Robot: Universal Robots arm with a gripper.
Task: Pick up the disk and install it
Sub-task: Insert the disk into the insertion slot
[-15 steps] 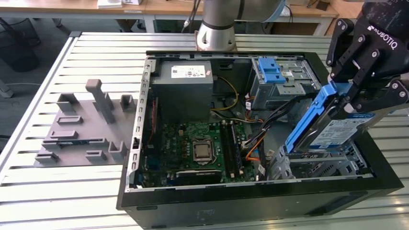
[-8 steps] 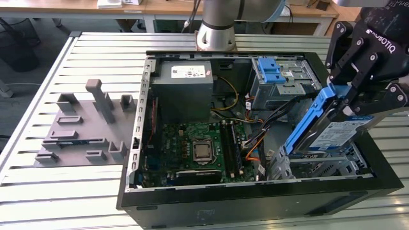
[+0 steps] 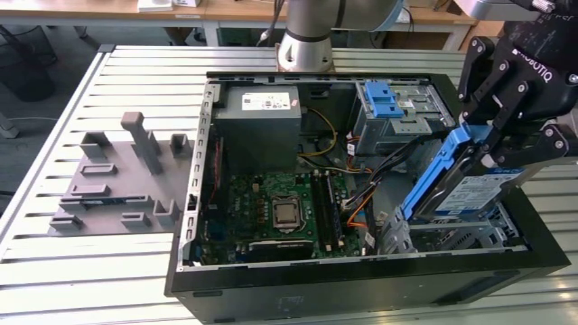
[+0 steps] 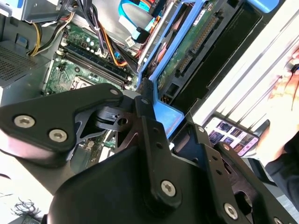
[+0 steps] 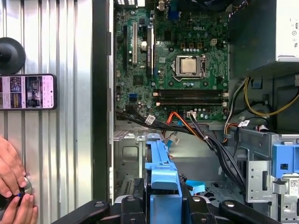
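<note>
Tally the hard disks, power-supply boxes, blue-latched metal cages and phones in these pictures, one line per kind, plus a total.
Disk: 1
Power-supply box: 1
Blue-latched cage: 1
Phone: 1
Total: 4

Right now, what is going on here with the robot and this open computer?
The robot's gripper is holding the disk by its blue frame, tilted, with its lower end at the metal bay inside the open computer case. It is not lying flat yet. A person's hand holds a small object beside a phone.
</note>
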